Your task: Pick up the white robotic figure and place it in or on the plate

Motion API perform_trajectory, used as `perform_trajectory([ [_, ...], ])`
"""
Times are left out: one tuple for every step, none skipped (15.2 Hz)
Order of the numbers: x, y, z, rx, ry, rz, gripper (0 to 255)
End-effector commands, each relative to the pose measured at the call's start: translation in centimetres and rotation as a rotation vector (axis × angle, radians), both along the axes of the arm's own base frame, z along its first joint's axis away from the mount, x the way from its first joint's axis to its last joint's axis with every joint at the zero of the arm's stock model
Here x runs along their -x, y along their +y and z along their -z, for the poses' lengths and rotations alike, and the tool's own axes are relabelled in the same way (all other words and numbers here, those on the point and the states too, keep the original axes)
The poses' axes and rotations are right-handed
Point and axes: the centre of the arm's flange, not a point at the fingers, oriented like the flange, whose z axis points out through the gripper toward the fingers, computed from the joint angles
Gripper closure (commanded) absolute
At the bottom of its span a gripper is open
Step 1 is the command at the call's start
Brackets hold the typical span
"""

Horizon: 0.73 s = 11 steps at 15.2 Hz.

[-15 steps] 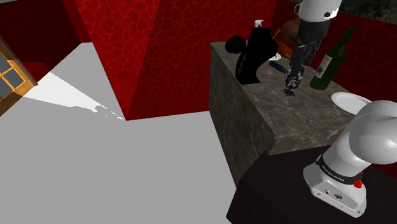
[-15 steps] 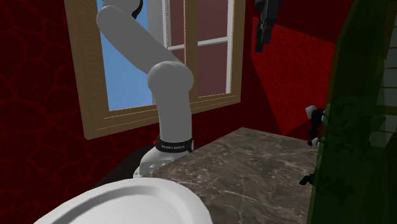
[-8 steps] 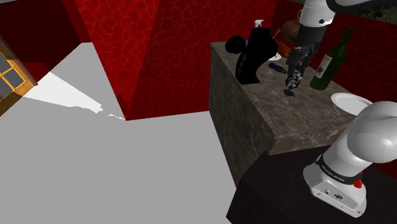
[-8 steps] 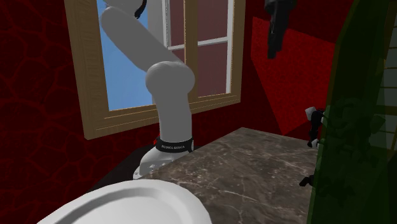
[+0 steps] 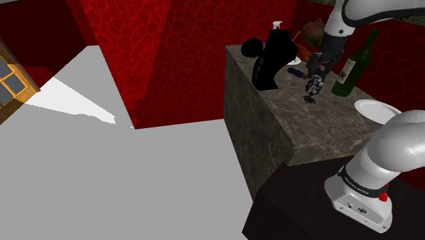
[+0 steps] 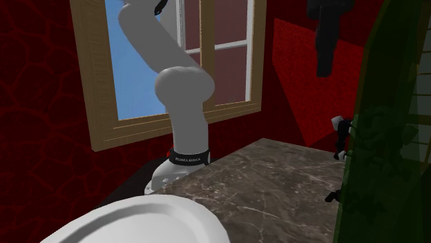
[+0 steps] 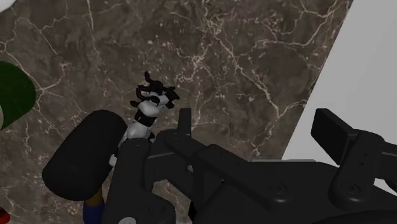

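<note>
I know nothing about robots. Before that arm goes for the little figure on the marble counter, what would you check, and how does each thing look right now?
1. Gripper open: ok. The gripper has its fingers standing apart.
2. Figure lined up: not ok. The white and black figure sits outside the gap, beside one finger.
3. Height: not ok. In the shoulder view the gripper hangs above the figure.
4. Grasp: not ok. Nothing clasps the figure.
5. Plate in place: ok. The white plate lies on the marble counter.
6. Path to the plate: cannot tell. The green bottle stands close by.
</note>
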Motion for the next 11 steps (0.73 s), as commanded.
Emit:
perform_trajectory([
  [0.3, -2.4, 1.2, -0.008, -0.024, 0.052, 0],
  [0.4, -3.7, 1.8, -0.012, -0.035, 0.077, 0],
  [0.4, -4.9, 2.3, -0.016, -0.046, 0.102, 0],
  [0.5, -6.2, 2.9, -0.020, -0.056, 0.127, 0],
  [0.7, -7.4, 3.5, -0.024, -0.067, 0.153, 0],
  [0.8, -8.6, 4.1, -0.028, -0.078, 0.178, 0],
  [1.0, -9.8, 4.7, -0.032, -0.089, 0.203, 0],
  [1.2, -11.0, 5.3, -0.037, -0.100, 0.228, 0],
  [1.3, -11.2, 5.4, -0.037, -0.101, 0.231, 0],
  [1.2, -11.2, 5.9, -0.037, -0.101, 0.231, 0],
  [1.1, -11.2, 6.4, -0.037, -0.101, 0.231, 0],
])
